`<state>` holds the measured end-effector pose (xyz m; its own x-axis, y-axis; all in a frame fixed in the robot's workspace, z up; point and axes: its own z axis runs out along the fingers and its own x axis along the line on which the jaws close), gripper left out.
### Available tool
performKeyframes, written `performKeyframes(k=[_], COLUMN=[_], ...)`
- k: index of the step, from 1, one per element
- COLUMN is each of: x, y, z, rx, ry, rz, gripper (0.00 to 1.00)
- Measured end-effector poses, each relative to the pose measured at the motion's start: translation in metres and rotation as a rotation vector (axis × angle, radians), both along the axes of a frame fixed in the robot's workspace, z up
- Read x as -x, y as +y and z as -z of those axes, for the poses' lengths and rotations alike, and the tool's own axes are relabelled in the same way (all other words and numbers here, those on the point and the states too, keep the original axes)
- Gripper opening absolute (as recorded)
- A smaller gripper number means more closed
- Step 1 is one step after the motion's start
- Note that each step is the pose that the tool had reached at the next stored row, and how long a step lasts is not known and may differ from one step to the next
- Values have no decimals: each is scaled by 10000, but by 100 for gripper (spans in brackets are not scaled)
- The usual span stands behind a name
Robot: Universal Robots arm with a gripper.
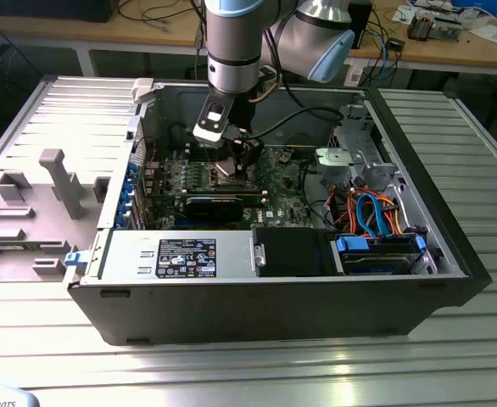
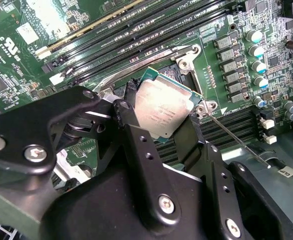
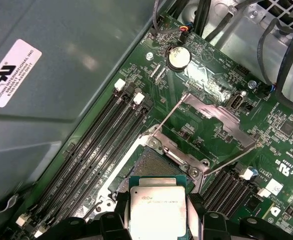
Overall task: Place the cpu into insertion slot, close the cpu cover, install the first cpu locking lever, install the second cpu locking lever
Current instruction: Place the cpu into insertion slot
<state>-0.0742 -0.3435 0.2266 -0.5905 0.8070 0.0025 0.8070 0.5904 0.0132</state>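
Observation:
My gripper [image 2: 161, 120] is shut on the cpu [image 2: 162, 106], a flat silver-grey square chip pinched at two opposite edges by the black fingers [image 2: 128, 107]. In the first wrist view the cpu [image 3: 155, 210] hangs close over the near edge of the insertion slot [image 3: 159, 162], whose dark brownish centre lies bare. The cpu cover [image 3: 214, 122], a silver frame plate, stands swung open and back from the slot. Thin locking levers [image 3: 227, 164] stick out beside it, unlatched. In the exterior view the gripper [image 1: 231, 161] reaches down into the open computer case over the green board [image 1: 287, 182].
Long black memory slots [image 3: 104, 135] flank the socket on both sides. A long black card [image 1: 219, 203] lies in front of the gripper, with a grey power supply box [image 1: 181, 254] nearer. Blue and orange cables [image 1: 374, 212] fill the exterior view's right. The case wall [image 3: 61, 60] rises close by.

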Motion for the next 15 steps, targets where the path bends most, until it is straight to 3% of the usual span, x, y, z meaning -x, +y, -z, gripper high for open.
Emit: performKeyframes(k=[15], x=[0], y=[10], z=[31], rx=[20], ry=[0], rz=[813], gripper=[54])
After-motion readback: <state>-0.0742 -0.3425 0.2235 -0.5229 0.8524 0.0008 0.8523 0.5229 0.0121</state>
